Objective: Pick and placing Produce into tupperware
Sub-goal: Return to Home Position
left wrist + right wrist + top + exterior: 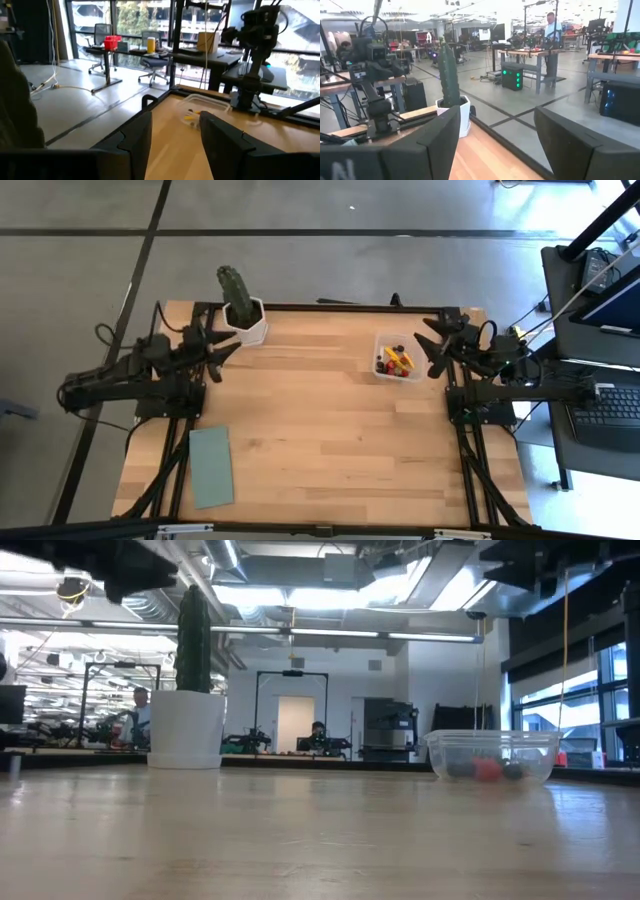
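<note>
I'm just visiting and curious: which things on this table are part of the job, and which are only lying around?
Part of the job: the toy produce, lying in the clear tupperware; the left gripper and right gripper, both open, one at each side.
Just lying about: the cactus in its white pot; the flat green pad.
</note>
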